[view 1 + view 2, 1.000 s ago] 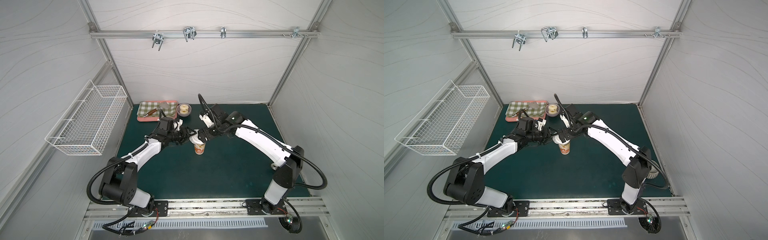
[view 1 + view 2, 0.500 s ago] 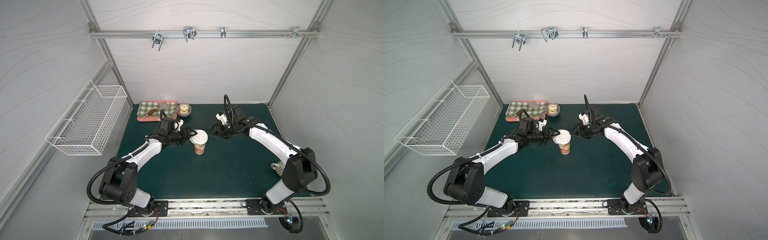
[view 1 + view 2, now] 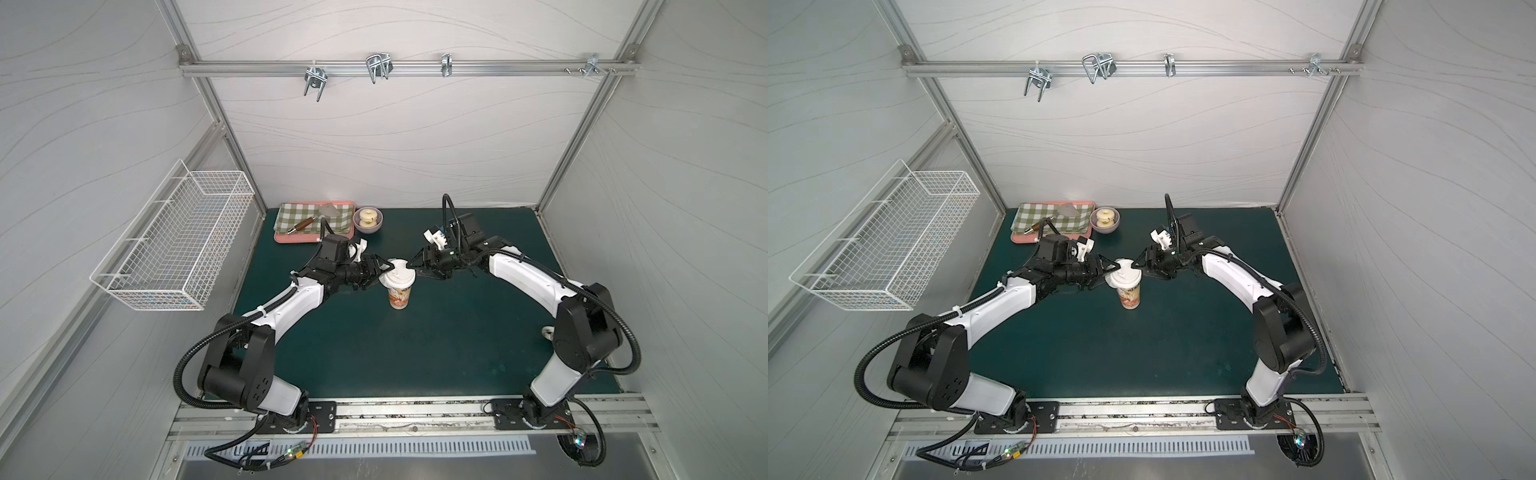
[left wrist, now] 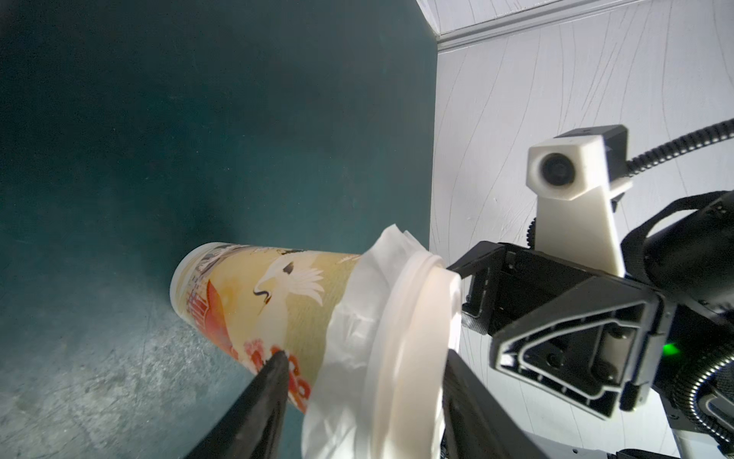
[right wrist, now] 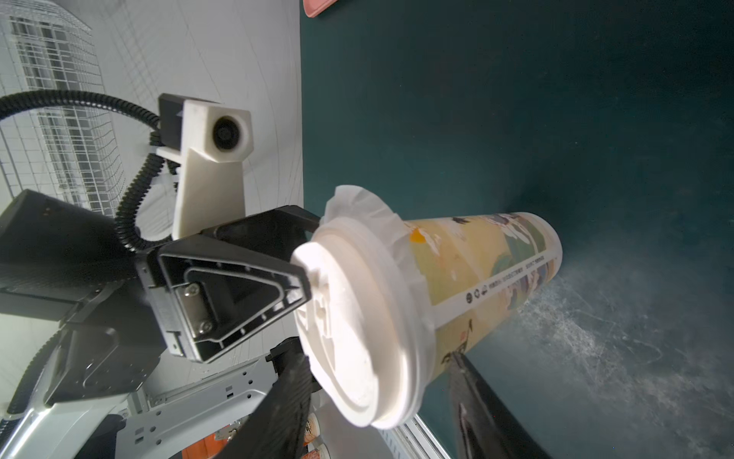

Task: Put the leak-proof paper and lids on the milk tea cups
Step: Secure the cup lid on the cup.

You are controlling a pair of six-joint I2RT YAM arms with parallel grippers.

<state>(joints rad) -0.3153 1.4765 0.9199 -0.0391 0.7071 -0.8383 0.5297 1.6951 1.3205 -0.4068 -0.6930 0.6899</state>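
Milk tea cup [image 3: 400, 298] upright on green mat [image 3: 457, 353] in a top view, white domed lid [image 3: 398, 272] on its mouth. Left gripper [image 3: 382, 275] and right gripper [image 3: 415, 270] sit at the lid from opposite sides, cup between them.

Left wrist view: leak-proof paper [image 4: 349, 318] trapped under the lid, crumpled skirt hanging over the cup wall. Left jaws apart, lid rim and paper between them; clamped or not, cannot tell.

Right wrist view: right fingers [image 5: 480, 409] apart likewise, one beside the printed wall, one by the lid top; grip cannot be told. Paper skirt lies between these jaws too.
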